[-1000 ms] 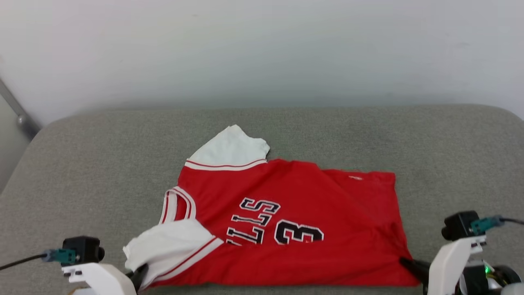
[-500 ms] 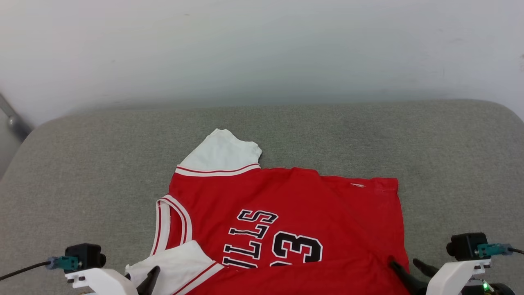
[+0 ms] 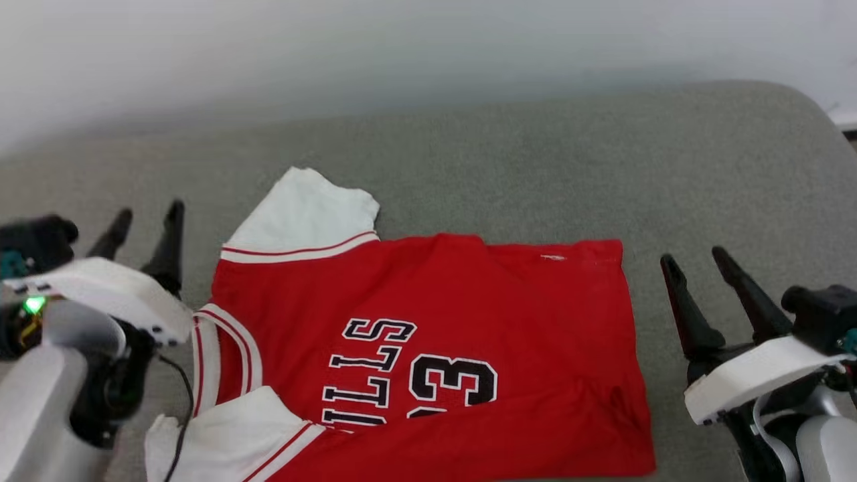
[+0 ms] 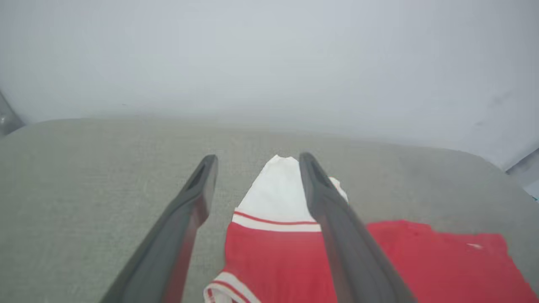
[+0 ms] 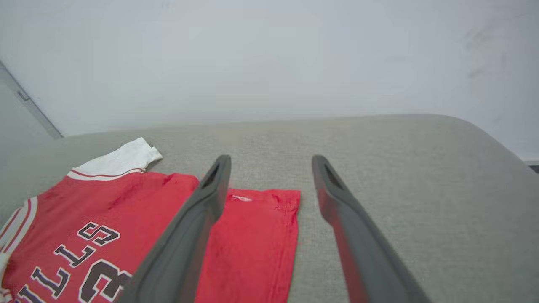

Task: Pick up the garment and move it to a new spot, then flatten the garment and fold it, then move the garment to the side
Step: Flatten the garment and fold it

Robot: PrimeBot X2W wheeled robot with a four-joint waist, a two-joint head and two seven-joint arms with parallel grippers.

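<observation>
Reading the chest lettering [image 3: 375, 361] on the jersey [image 3: 469, 294] takes your head view; the left wrist misses it. It lies partly folded at the cushion's [image 3: 535, 154] near edge, left tool [image 3: 150, 209] and right tool [image 3: 691, 254] flanking, both spread empty.

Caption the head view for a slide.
Open left tool and open right tool flank the red jersey lying partly folded on a grey cushion.

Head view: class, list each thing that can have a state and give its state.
garment: partly folded on the grey cushion, lettering up, held by neither gripper.
left gripper: open, empty, beside the collar end.
right gripper: open, empty, beside the hem end.
</observation>
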